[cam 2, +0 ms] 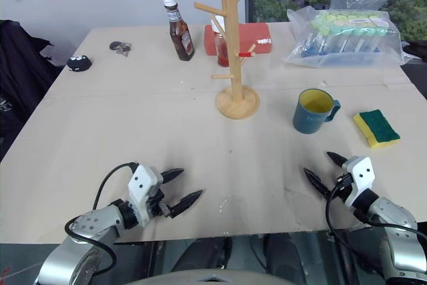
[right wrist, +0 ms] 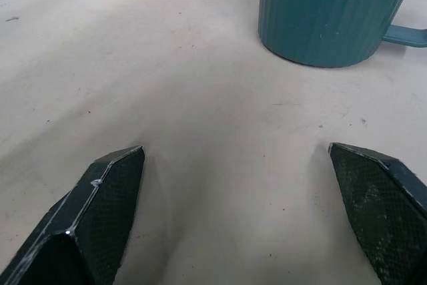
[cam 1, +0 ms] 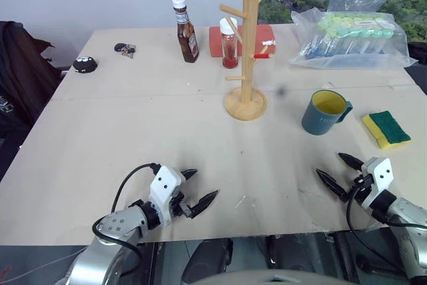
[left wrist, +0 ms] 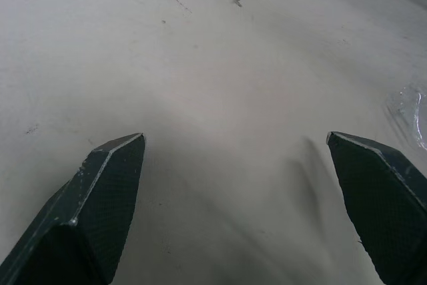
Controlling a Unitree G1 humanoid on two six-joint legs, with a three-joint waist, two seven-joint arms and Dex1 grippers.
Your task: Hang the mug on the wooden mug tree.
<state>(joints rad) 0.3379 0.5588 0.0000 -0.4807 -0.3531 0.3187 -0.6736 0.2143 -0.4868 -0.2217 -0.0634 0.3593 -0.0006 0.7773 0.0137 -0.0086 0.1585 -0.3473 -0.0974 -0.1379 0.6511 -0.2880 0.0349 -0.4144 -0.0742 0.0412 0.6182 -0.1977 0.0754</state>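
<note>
Both grippers, left (cam 1: 197,193) & right (cam 1: 335,170), sat wide open & empty at frame bottom, so reach step pending: mug (cam 1: 324,112) stood upright center-right, right of wooden mug tree (cam 1: 246,51); next, prob. right gripper approaches mug.

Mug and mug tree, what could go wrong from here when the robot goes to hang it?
1. The mug has its handle turned toward the sponge, so a grip on the body may slip.
2. The tree stands on a small round base; a bump could tip it.
3. The bottles stand just behind the tree and could be knocked over.
</note>
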